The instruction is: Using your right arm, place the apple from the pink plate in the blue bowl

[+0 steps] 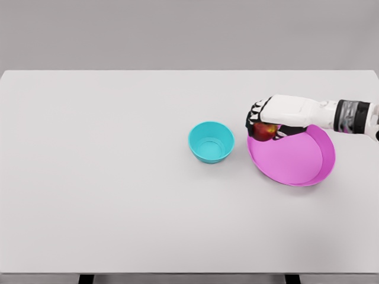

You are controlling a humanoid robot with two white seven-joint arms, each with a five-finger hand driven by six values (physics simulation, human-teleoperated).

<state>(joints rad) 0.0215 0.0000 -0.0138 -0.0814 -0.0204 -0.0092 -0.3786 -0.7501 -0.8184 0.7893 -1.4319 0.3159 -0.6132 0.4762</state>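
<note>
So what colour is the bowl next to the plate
Turquoise blue bowl, clearest in the head view.

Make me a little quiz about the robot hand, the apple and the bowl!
1. True or false: the apple is already inside the blue bowl.
2. Which hand is wrapped around the apple: A) left, B) right?
3. What lies to the right of the bowl on the table?

Key:
1. False; it is in the hand, over the pink plate's edge.
2. B.
3. The pink plate.
</note>
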